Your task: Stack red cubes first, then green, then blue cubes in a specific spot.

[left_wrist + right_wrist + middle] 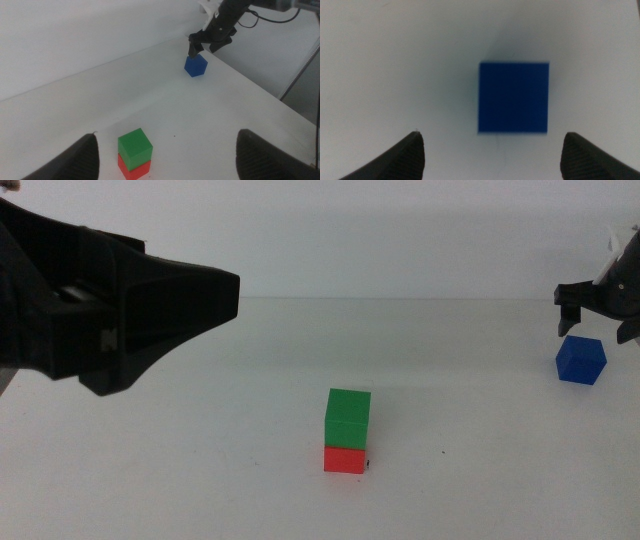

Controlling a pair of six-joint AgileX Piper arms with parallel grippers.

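Blue cube waits under the right gripper; two cubes already stacked.

The blue cube (581, 360) sits on the table (200, 480), far right, directly beneath the right gripper (590, 315), whose spread fingers hover above, untouching, likely lined up to grasp. Mid-table, green cube (348, 418) tops red cube (345, 459). The left gripper (150, 310) hangs released, well left.

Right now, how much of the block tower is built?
Two of three layers are up: the green cube sits on the red cube in the middle of the table. The right gripper hovers open just above the blue cube, not gripping it yet. The left gripper waits open well away from the stack. Left: pick up blue and set it on green.
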